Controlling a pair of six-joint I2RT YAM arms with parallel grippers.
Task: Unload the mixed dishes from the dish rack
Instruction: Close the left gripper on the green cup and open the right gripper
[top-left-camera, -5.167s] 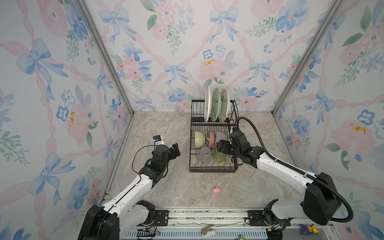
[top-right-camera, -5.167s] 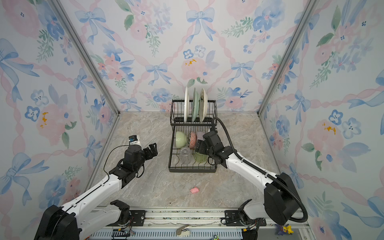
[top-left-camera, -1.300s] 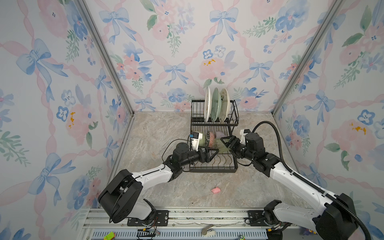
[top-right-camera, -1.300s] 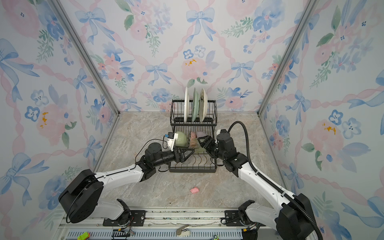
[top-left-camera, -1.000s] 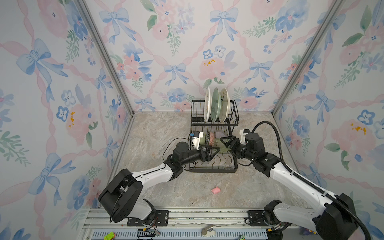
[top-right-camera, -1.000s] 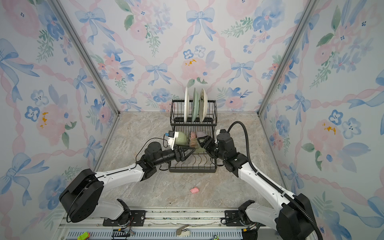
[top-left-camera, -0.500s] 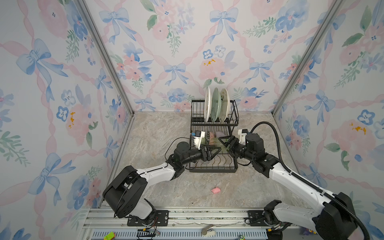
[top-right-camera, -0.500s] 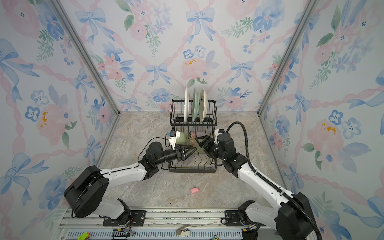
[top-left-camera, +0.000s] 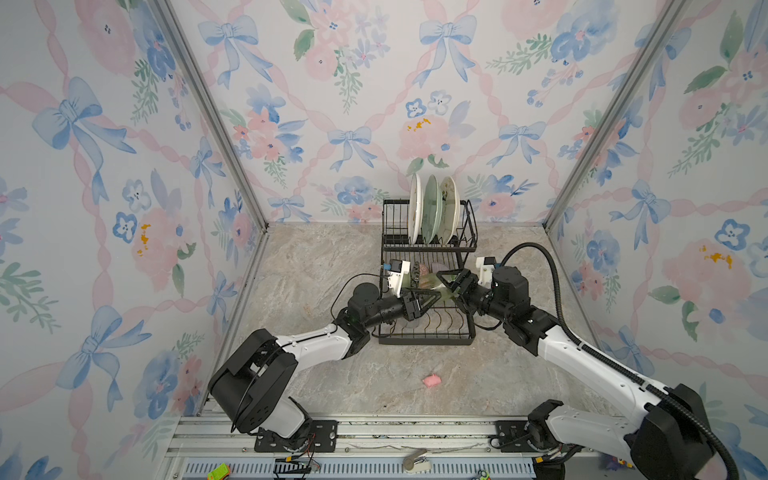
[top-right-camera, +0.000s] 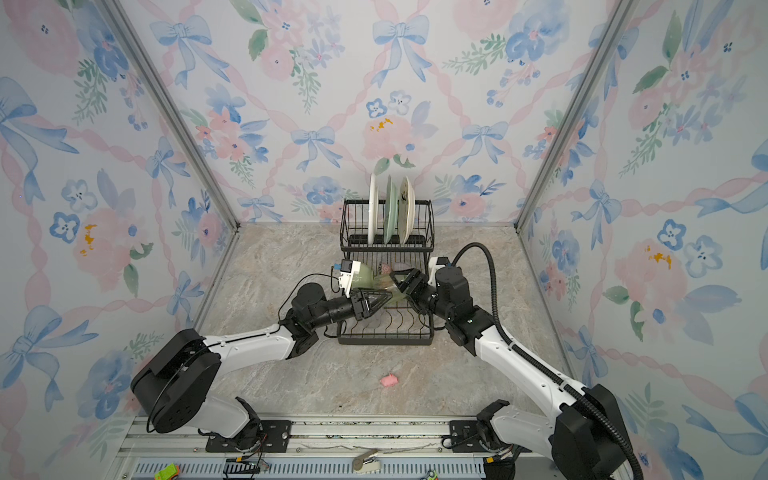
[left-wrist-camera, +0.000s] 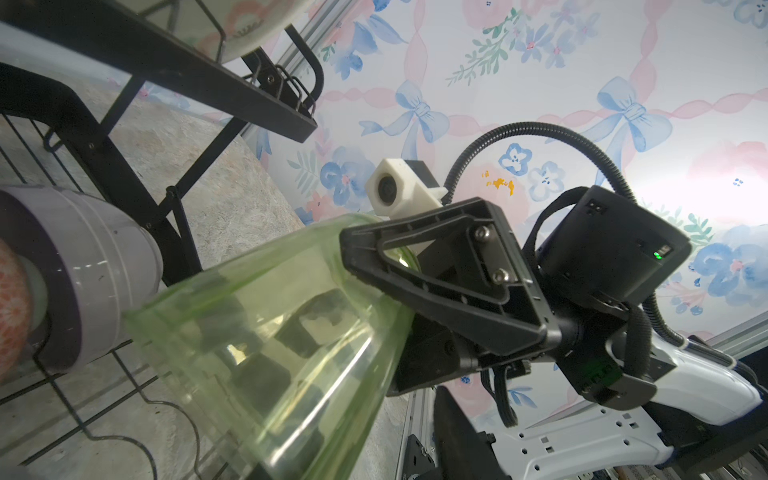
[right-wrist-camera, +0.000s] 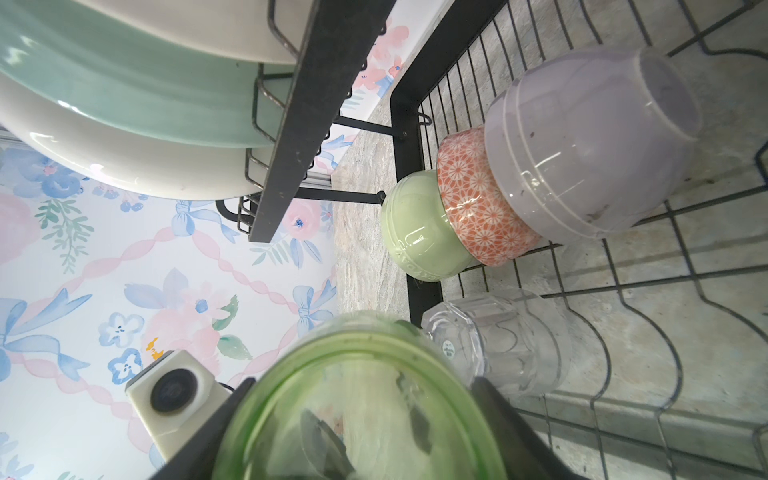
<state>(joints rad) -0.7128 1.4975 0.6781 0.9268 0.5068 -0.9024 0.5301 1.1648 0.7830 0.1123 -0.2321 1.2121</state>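
Now the translucent green plastic tumbler (left-wrist-camera: 270, 332) is held lifted above the lower tier of the black wire two-tier dish rack (top-left-camera: 428, 340), clamped at one end in the right claw (top-left-camera: 446, 286). Within the last few seconds the left claw (top-right-camera: 380, 301) has been brought across from the marbled bench (top-left-camera: 324, 266) to the tumbler's free end and narrowed about it; whether it is yet clamped cannot be told. A handover is judged to be under way. Three upright plates (top-left-camera: 432, 212), three nested bowls (right-wrist-camera: 498, 191) and a clear drinking glass (right-wrist-camera: 498, 340) are left in the rack.
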